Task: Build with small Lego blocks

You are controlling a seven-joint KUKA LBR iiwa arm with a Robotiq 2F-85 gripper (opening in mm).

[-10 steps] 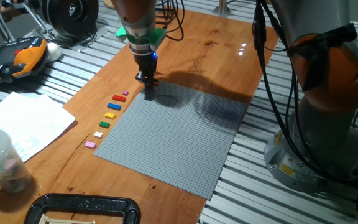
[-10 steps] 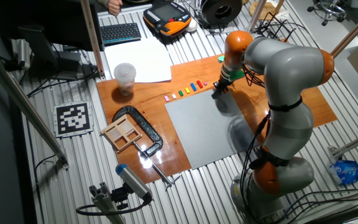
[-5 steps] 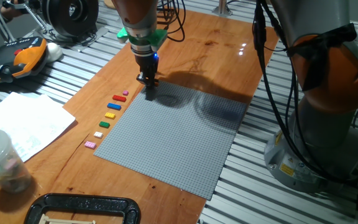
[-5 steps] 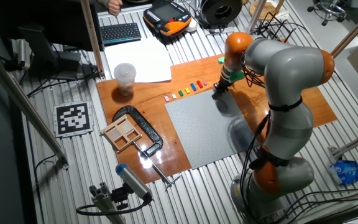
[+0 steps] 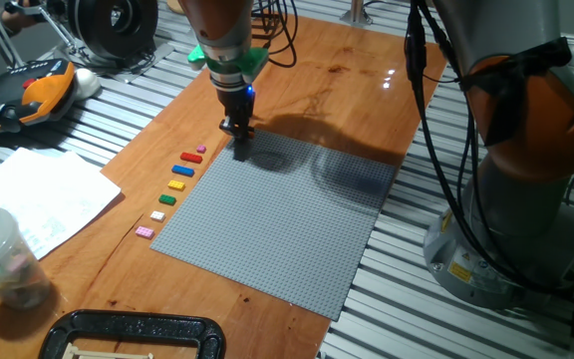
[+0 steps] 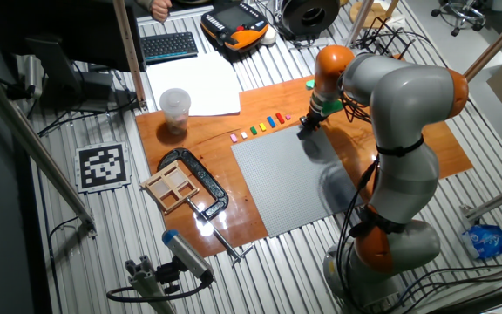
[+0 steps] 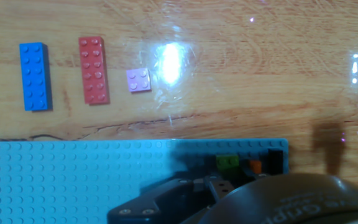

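We see no change over the last second: our pincer (image 5: 238, 152) stays pressed at the baseplate's (image 5: 277, 224) upper corner; open or closed, we cannot tell. Loose Lego blocks (image 5: 174, 184) wait in a row left of the baseplate.

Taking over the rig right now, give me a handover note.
Gripper: down at the far corner of the baseplate; open or shut can't be told.
Done: green brick, orange brick and black brick are at that corner; unclear whether any is gripped.
Left: seven loose bricks in a row on the wood beside the plate, from small pink brick to end pink brick.
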